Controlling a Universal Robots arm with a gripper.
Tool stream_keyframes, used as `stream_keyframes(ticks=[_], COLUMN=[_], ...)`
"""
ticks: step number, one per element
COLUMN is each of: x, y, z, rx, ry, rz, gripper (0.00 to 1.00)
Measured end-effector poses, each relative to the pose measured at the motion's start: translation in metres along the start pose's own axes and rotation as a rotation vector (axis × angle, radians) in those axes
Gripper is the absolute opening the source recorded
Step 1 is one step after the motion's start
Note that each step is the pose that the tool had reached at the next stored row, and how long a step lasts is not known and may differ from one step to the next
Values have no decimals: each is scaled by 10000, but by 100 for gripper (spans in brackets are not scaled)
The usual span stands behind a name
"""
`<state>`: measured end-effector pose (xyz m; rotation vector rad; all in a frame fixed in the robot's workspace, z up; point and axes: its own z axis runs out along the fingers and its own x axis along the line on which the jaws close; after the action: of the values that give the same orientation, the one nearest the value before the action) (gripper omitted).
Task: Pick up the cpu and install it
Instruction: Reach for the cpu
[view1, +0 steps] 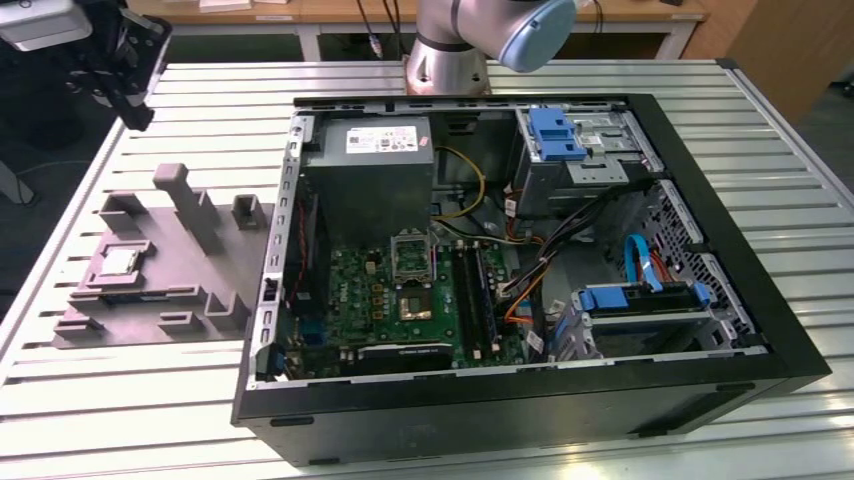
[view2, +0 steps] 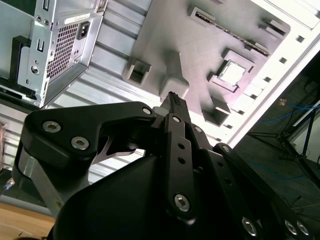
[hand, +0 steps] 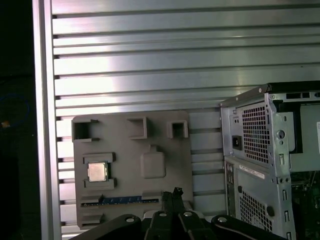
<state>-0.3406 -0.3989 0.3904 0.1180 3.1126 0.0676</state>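
Black fingers of the gripper (hand: 173, 193) meet at the tips, closed on nothing, hanging clear above the grey moulded tray (hand: 131, 172). Below and to one side of them, the cpu (hand: 97, 171) lies flat in a tray pocket, well apart. Further out, the computer case (hand: 260, 150) stands open beside the tray on the slatted aluminium table (hand: 150, 50). Dark floor (hand: 20, 100) lies past the table's edge.

One gripper (hand: 171, 196) is hanging over one slatted table (hand: 150, 60). One grey moulded tray (hand: 125, 165) is lying below the gripper, carrying one cpu (hand: 97, 171). One open computer case (view1: 534, 400) is sitting off to one side of the gripper, holding one motherboard (view1: 387, 300), one silver-framed socket (view1: 411, 252), one big grey box (view1: 374, 190) and two blue drive brackets (view1: 554, 132).
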Motion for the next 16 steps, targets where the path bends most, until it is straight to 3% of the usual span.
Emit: stream_keyframes(ticks=[7,9,16], x=[15,77,78], y=[-1,-6,-6], z=[0,-2,-2], rx=[0,0,0], ry=[0,-1,0], rz=[0,0,0], gripper=[11,11,11])
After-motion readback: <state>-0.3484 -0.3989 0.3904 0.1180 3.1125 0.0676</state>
